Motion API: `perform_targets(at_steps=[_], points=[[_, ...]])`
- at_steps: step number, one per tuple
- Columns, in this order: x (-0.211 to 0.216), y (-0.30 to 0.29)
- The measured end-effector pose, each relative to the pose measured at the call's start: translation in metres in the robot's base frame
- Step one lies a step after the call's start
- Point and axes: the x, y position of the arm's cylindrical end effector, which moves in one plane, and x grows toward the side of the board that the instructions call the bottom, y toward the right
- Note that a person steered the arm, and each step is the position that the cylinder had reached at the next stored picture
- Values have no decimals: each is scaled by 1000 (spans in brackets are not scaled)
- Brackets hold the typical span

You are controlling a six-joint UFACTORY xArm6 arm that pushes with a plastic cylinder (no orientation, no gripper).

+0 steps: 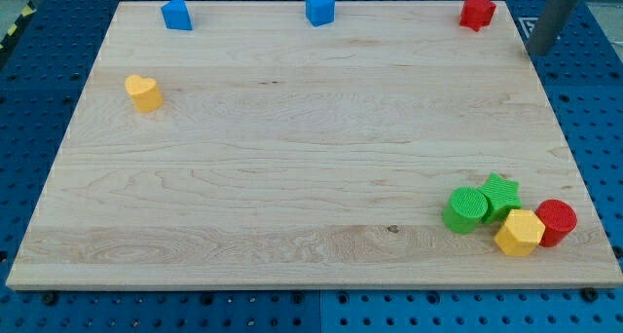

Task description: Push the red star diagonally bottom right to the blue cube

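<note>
The red star [477, 11] sits at the top right corner of the wooden board [311, 158]. The blue cube [319, 7] stands at the top edge near the middle, left of the star. My tip [538, 53] is the lower end of a dark rod at the view's top right, just off the board's right edge, to the right of and a little below the red star and apart from it.
A second blue block [176, 14] sits at the top left. A yellow heart [143, 92] lies at the left. At the bottom right a green cylinder [466, 209], green star [500, 194], yellow hexagon [519, 233] and red cylinder [557, 221] cluster together.
</note>
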Motion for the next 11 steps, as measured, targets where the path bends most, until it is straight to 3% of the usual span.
perform_targets(at_steps=[1,3,11], points=[[-35,0],[-62,-28],[-48,-156]])
